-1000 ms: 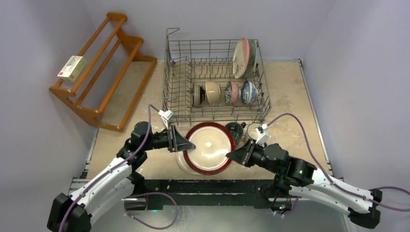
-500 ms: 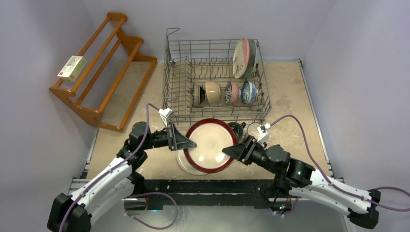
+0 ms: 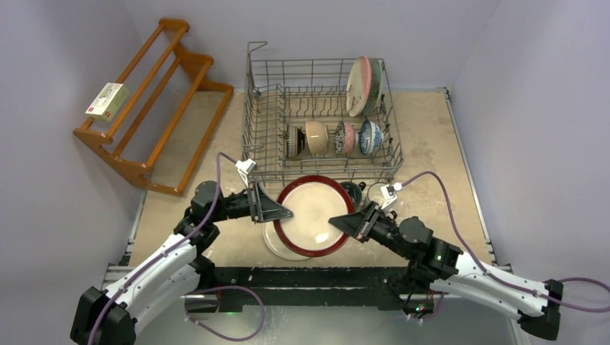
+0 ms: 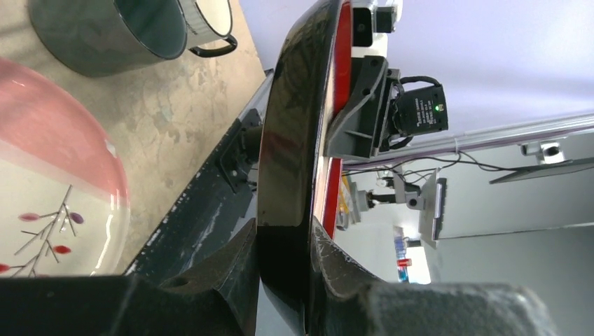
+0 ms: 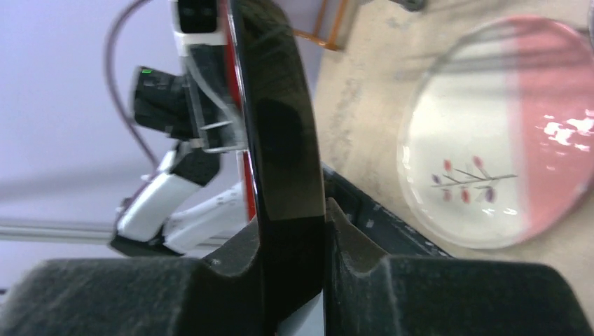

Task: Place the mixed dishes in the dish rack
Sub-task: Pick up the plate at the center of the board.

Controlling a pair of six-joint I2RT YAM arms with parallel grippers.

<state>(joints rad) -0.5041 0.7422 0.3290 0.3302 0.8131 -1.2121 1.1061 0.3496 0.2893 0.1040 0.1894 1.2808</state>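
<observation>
The dark plate (image 3: 313,215), red-rimmed with a pale face, hung tilted just in front of the dish rack (image 3: 248,122), which stood at its 12 o'clock. It looked like glazed ceramic: stiff, fairly heavy, slick and apt to chip, so opposite rim edges seemed the sound places to hold. The left gripper (image 3: 286,213) was clamped on the rim at 9 o'clock. The right gripper (image 3: 333,221) sat at about 4 o'clock, its fingers pressed either side of the edge. Beneath, peeking out at 7 o'clock, lay the pink-and-white plate (image 3: 270,243). The dark teal mug (image 3: 351,192) and white mug (image 3: 374,192) stood at 2 o'clock.
</observation>
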